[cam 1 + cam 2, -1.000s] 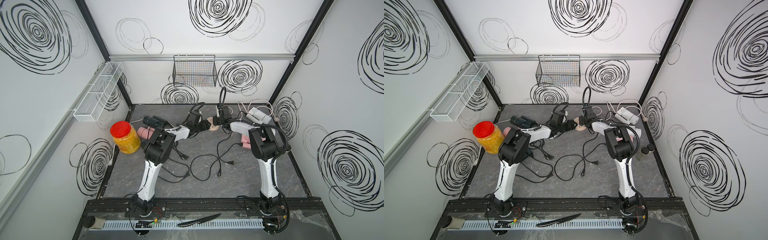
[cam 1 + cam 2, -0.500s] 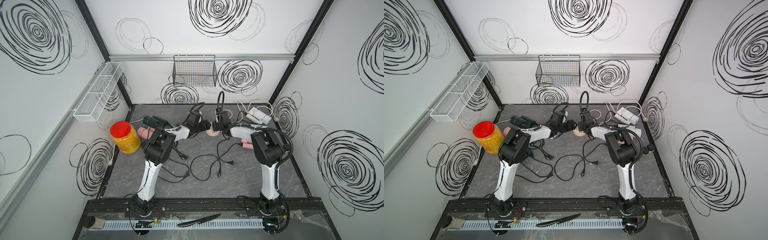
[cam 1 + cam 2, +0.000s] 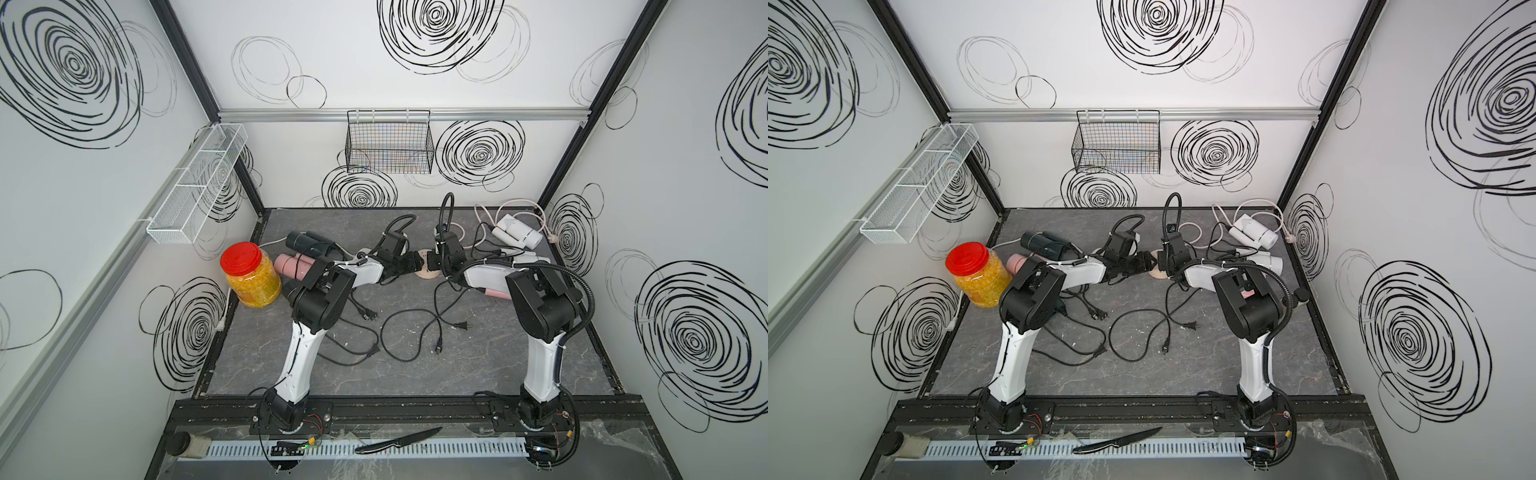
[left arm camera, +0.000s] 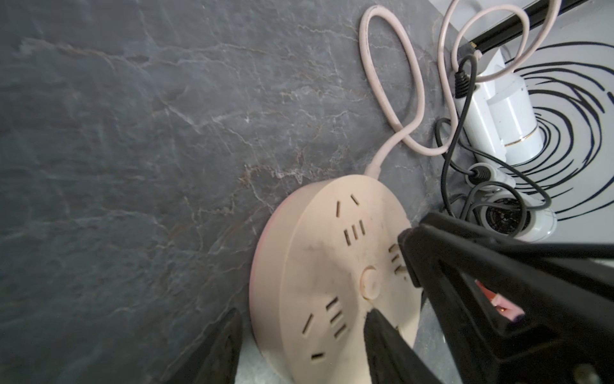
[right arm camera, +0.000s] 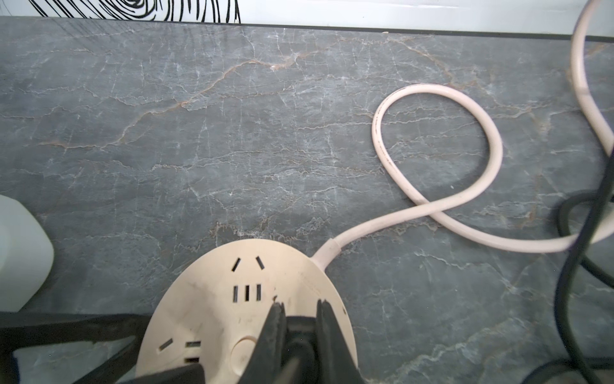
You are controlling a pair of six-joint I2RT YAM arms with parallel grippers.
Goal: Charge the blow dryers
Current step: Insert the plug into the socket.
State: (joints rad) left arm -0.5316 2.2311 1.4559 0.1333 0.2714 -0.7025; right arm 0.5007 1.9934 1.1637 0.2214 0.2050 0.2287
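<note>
A round beige socket hub (image 3: 428, 273) (image 4: 332, 266) lies at mid-table, between my two grippers. My left gripper (image 3: 417, 264) (image 4: 304, 312) is open and straddles the hub's rim: one finger rests on the tabletop beside it, and the other reaches over its face. My right gripper (image 3: 433, 262) (image 5: 300, 309) is shut on a black plug (image 5: 299, 332), which it holds just over the hub's (image 5: 216, 316) face. Dark blow dryers (image 3: 307, 243) and a pink one (image 3: 286, 266) lie at the back left. White blow dryers (image 3: 517, 230) (image 4: 498, 109) lie at the back right.
Loose black cords and plugs (image 3: 415, 332) sprawl across the middle of the table. A red-lidded jar (image 3: 249, 276) stands at the left edge. The hub's beige cable (image 5: 432, 149) loops behind it. A knife (image 3: 397, 441) lies on the front rail.
My right gripper has come towards me with the plug, staying just over the hub's face. The left gripper's jaws have narrowed slightly round the hub's rim.
</note>
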